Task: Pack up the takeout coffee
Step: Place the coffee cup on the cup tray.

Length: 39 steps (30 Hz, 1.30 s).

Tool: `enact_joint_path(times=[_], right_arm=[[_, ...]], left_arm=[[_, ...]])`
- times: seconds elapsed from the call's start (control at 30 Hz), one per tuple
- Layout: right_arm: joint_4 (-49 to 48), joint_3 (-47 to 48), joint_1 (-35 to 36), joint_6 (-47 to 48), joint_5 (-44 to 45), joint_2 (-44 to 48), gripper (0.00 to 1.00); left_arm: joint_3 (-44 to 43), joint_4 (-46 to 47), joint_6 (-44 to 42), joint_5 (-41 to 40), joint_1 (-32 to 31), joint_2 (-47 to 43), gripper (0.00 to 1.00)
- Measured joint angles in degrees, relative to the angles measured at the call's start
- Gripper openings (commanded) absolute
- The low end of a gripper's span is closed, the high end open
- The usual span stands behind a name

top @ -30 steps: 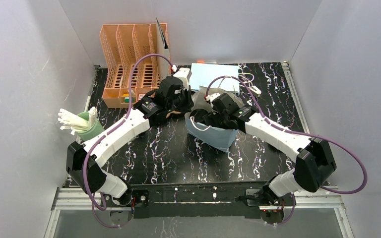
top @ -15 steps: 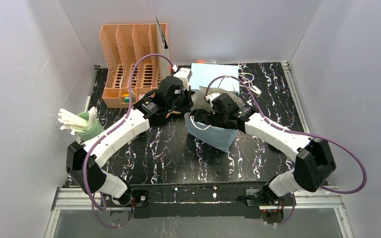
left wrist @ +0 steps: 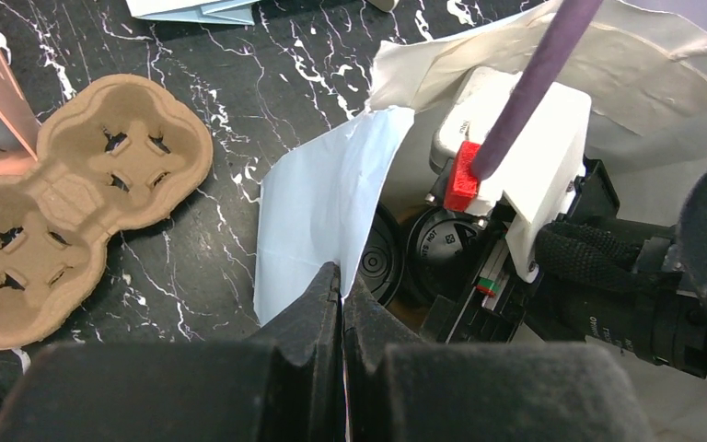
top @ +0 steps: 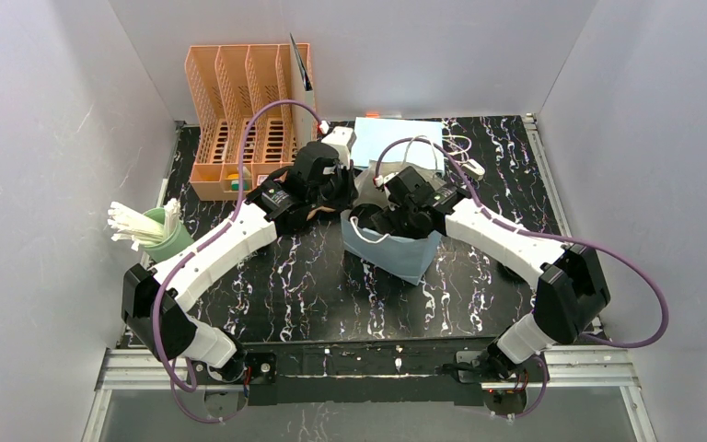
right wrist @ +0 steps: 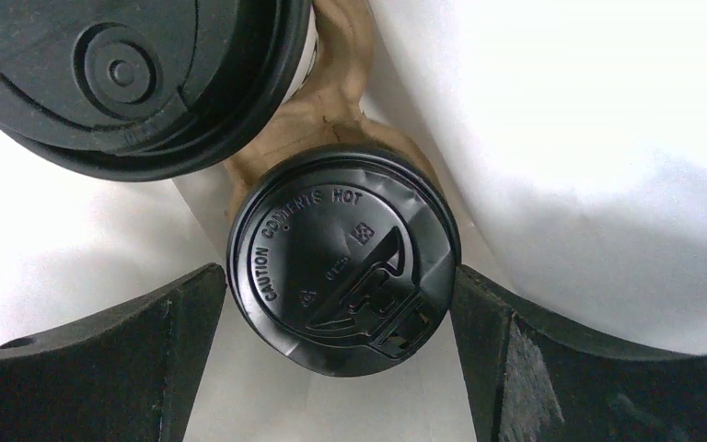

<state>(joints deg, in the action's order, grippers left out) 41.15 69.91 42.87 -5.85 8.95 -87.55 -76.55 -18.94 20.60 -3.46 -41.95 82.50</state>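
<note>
The light-blue paper bag [top: 396,253] stands open mid-table. My left gripper [left wrist: 341,281] is shut on the bag's left edge [left wrist: 322,203], pinching the paper. My right gripper [right wrist: 341,322] reaches down into the bag and is open, one finger on each side of a takeout coffee cup's black lid [right wrist: 342,258], close to its rim. That cup sits in a brown pulp carrier [right wrist: 331,101] inside the bag. A second black lid [right wrist: 129,74] is beside it. The left wrist view shows both lids [left wrist: 446,244] under the right wrist.
An empty brown two-cup carrier [left wrist: 74,203] lies left of the bag. An orange rack [top: 244,120] stands at the back left. A green cup of white sticks [top: 161,235] is at the left edge, and flat light-blue bags [top: 396,138] lie behind.
My right arm has shifted a little left and back over the bag, its elbow drawn in. The left arm holds the bag edge as before.
</note>
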Motion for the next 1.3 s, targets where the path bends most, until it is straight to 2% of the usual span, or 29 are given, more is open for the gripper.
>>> enact_joint_path(times=[0.43,1.3], right_arm=[[9.94,7.32,0.76,-1.4,-2.03,-0.02,0.98],[12.13,28.39,0.76,0.57,-0.63,0.94,0.98]], left_arm=[[0.04,-0.35,-1.14,1.38,0.0,0.0,0.0],[-0.09,-0.31,-2.78,3.85,0.0,0.57,0.0]])
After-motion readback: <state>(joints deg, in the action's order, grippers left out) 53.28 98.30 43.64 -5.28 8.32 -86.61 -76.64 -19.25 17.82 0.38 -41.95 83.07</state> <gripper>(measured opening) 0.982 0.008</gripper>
